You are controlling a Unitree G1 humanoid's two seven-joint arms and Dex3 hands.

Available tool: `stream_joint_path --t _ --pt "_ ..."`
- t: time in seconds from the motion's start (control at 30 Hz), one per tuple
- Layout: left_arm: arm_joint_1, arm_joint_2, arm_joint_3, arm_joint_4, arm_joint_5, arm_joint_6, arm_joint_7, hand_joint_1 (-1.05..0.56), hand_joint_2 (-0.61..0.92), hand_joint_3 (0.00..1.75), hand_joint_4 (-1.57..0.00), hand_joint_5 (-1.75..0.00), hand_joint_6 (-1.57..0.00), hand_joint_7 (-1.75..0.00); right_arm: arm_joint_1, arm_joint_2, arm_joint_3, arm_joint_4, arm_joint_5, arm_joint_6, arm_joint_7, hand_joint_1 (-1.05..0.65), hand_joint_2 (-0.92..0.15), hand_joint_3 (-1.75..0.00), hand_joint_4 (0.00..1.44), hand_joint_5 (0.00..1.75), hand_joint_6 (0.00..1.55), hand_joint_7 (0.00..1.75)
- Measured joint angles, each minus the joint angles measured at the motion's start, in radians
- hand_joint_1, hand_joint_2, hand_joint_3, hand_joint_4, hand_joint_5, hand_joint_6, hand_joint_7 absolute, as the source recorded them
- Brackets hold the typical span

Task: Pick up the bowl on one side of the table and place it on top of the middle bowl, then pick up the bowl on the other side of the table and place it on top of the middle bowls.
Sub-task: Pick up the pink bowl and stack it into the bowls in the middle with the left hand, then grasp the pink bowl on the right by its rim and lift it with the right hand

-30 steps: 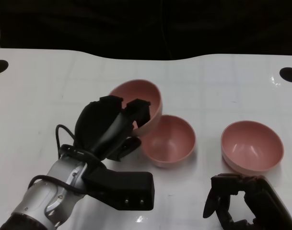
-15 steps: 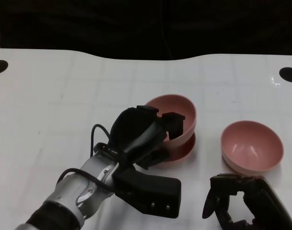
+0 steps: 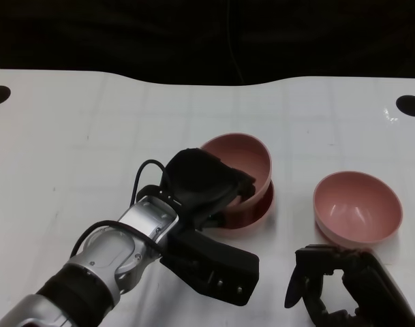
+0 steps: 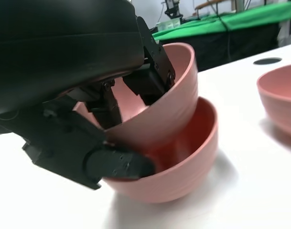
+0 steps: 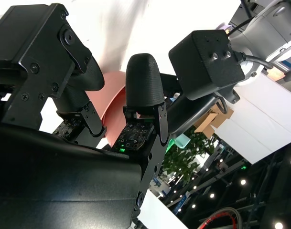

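My left robot hand has its fingers hooked over the near rim of the upper bowl, opening to let go of the wall, fingers inside and thumb outside. That bowl sits tilted inside the middle bowl — its far edge is high and its base rests low in the one beneath, so it is not yet nested flat. Both stand just ahead of my left robot hand on the white worktop.

Judging by the thin wall and matte pink finish, these look like light, stiff plastic or melamine bowls (not likely to crack from a small drop, though smooth enough to slide). The rim is the natural place to hold: a pinch across the wall gives control, but a one-sided grip tips the bowl, as it has here. I would ease it level while letting go, or it may settle crooked.

Off to the right of my left robot hand, well apart from the stack, the third bowl stands upright. My right robot hand waits near its closest side, fingers closed and holding nothing — its rim wall facing me is where I would take it.
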Motion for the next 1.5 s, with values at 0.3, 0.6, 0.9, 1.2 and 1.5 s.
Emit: stream_joint_path --t 0.3,0.6,0.9,1.2,1.5 --pt "0.002 0.057 0.018 -0.184 -0.029 0.032 -0.237 -0.79 0.92 0.41 -0.32 -0.08 -0.32 0.00 -0.005 0.005 0.001 0.007 0.000 -0.001 -0.005 0.21 -0.12 -1.66 0.94 1.70 0.94 1.33" --pt "0.098 0.111 0.075 -0.360 -0.094 0.033 -0.309 -0.80 0.92 0.45 -0.30 -0.08 -0.32 0.00 -0.007 0.006 0.003 0.023 0.005 -0.016 -0.008 0.20 -0.10 -1.68 0.93 1.71 0.93 1.34" --pt "0.253 0.181 0.195 -0.516 -0.210 0.011 -0.329 -0.73 0.92 0.35 -0.34 -0.10 -0.33 -0.02 -0.002 0.005 0.002 0.008 0.006 -0.016 -0.006 0.18 -0.11 -1.68 0.94 1.69 0.94 1.32" --pt "0.437 0.171 0.360 -0.500 -0.434 -0.210 -0.115 -0.43 0.92 0.27 -0.60 -0.26 -0.57 -0.11 0.007 0.001 -0.005 0.005 0.008 -0.020 -0.006 0.18 -0.12 -1.67 0.95 1.66 0.95 1.32" --pt "0.563 0.124 0.505 -0.327 -0.709 -0.537 -0.038 -0.09 0.83 0.44 -0.82 -1.13 -1.06 -0.30 0.028 -0.010 -0.010 -0.019 0.010 -0.021 -0.005 0.18 -0.15 -1.62 0.94 1.66 0.95 1.31"
